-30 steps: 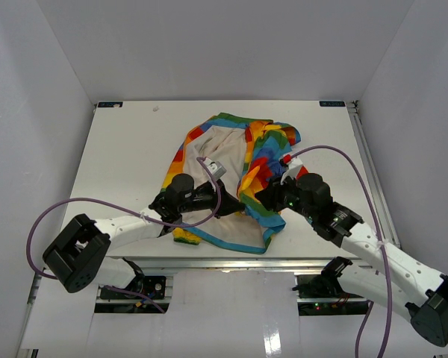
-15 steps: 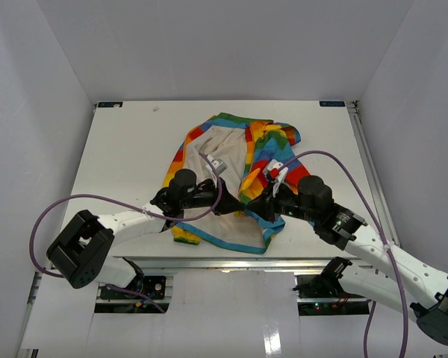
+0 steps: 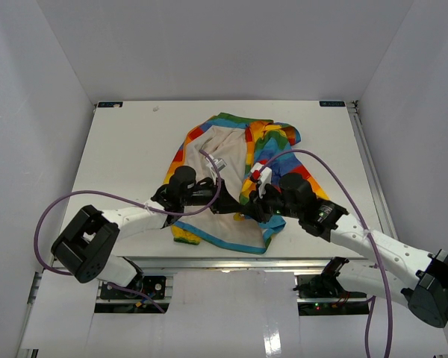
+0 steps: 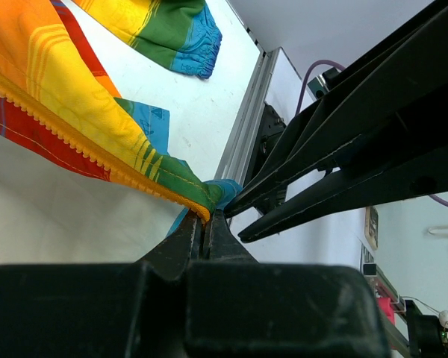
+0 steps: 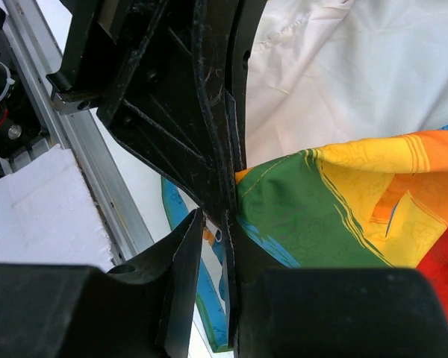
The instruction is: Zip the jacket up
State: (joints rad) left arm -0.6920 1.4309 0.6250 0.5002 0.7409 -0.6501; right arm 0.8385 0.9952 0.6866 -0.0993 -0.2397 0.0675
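Observation:
The rainbow-striped jacket (image 3: 272,153) lies open on the table, cream lining up. My left gripper (image 3: 237,208) is shut on the bottom corner of the right front panel, right at the orange zipper edge (image 4: 97,153); the left wrist view (image 4: 207,222) shows the green and light-blue corner pinched at its tips. My right gripper (image 3: 248,212) is tip to tip with it. In the right wrist view (image 5: 213,224) its jaws stand slightly apart, a bit of orange zipper showing in the gap, beside the green fabric (image 5: 306,216). Its fingers (image 4: 336,142) show spread in the left wrist view.
The table's front aluminium rail (image 5: 82,142) runs just below both grippers. A sleeve cuff (image 4: 187,45) lies near the right edge. Purple cables (image 3: 336,160) loop over both arms. White walls enclose the table.
My right gripper has moved left and closed in on the left gripper's tips at the jacket's bottom corner. The left gripper has kept its hold and barely moved.

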